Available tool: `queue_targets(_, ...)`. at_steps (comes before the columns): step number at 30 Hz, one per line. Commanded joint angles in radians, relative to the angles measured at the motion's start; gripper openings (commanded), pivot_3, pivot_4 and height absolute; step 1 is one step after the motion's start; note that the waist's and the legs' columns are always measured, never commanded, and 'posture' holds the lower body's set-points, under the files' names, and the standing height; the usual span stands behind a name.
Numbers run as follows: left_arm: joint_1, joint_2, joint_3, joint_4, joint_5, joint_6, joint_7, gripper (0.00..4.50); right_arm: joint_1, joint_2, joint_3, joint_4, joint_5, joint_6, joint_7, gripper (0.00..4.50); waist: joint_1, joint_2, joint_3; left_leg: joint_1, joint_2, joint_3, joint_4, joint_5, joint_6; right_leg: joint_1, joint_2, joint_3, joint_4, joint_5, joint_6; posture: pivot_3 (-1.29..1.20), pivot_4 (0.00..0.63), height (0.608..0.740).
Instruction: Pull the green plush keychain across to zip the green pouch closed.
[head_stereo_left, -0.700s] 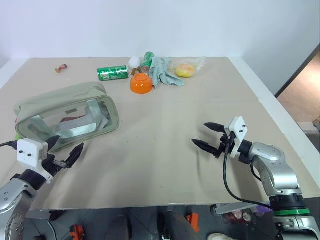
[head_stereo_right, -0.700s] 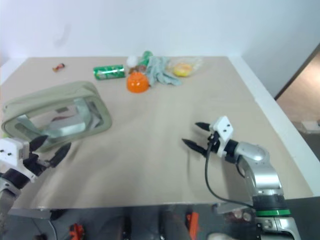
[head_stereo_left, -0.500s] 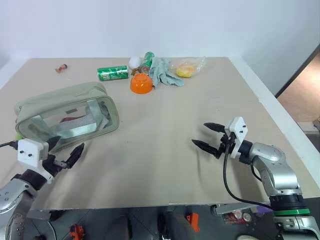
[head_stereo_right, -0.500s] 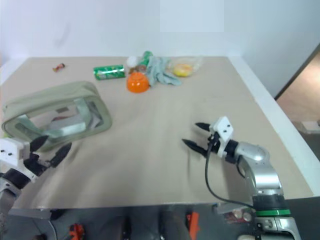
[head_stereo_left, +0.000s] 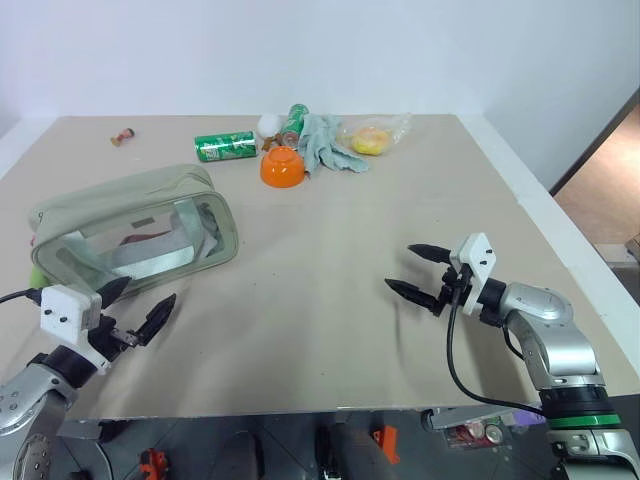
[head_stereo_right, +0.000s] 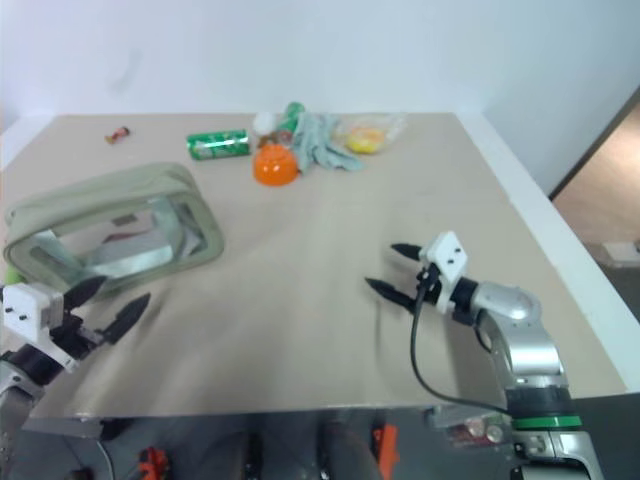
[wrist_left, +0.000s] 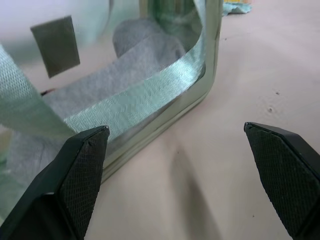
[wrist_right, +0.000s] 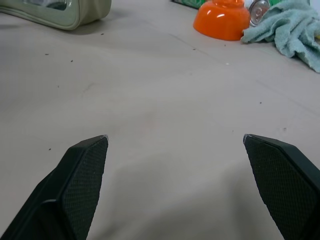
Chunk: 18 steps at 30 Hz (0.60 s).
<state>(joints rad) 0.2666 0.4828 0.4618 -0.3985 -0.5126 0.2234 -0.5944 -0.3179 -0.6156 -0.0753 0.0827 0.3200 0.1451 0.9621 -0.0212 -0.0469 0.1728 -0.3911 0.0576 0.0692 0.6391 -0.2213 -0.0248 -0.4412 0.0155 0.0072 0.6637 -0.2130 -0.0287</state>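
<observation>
The green pouch (head_stereo_left: 130, 232) lies on its side at the table's left, its clear window and sage straps facing me. A sliver of lime green, the green plush keychain (head_stereo_right: 9, 275), peeks out at the pouch's left end; most of it is hidden. My left gripper (head_stereo_left: 141, 297) hovers open just in front of the pouch's near edge, touching nothing. In the left wrist view the pouch (wrist_left: 150, 90) shows past the left gripper (wrist_left: 175, 129). My right gripper (head_stereo_left: 402, 268) stands open over bare table at the right, far from the pouch.
At the back of the table lie a green soda can (head_stereo_left: 225, 146), an orange bowl (head_stereo_left: 283, 167), a grey-green cloth towel (head_stereo_left: 328, 143) and a plastic bag with something yellow (head_stereo_left: 372, 137). A small object (head_stereo_left: 122, 136) sits far left. The table's front edge (head_stereo_left: 300, 412) is close.
My left gripper has edged slightly to the right along the pouch's front. The right gripper and the pouch have kept still.
</observation>
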Motion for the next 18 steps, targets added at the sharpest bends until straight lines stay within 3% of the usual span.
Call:
queue_targets(1, 0.018, -0.039, 0.055, -0.055, -0.012, -0.058, 0.046, 4.48, -0.035, -0.002, 0.000, -0.023, 0.016, 0.002, 0.014, 4.50, 0.000, 0.000, 0.000, 0.000, 0.000, 0.000, 0.000, 0.000, 0.000, 0.000, 0.000, 0.000, 0.000, 0.000, 0.000, 0.00, 0.150, 0.740)
queue_targets(7, 0.084, -0.099, 0.165, -0.247, -0.081, -0.025, 0.203, 4.48, -0.085, -0.003, -0.002, -0.134, 0.202, 0.182, 0.126, 4.50, -0.001, -0.001, 0.000, 0.000, 0.003, 0.001, 0.000, 0.000, 0.000, 0.000, 0.000, 0.002, 0.000, 0.000, 0.000, 0.00, 0.150, 0.740)
queue_targets(12, 0.144, -0.164, 0.220, -0.351, -0.113, 0.002, 0.329, 4.48, -0.183, 0.000, 0.062, -0.130, 0.196, 0.193, 0.202, 4.50, -0.004, -0.002, 0.000, 0.002, 0.003, 0.002, 0.000, 0.000, 0.000, 0.001, 0.001, 0.003, 0.000, 0.001, 0.001, 0.00, 0.150, 0.740)
queue_targets(18, 0.065, -0.045, 0.277, -0.265, -0.170, 0.085, 0.359, 4.48, -0.276, 0.038, 0.118, -0.033, 0.158, 0.133, 0.259, 4.50, 0.002, -0.003, -0.001, 0.002, 0.000, 0.000, 0.001, 0.000, 0.000, 0.002, 0.005, 0.003, 0.000, -0.001, -0.002, 0.00, 0.150, 0.740)
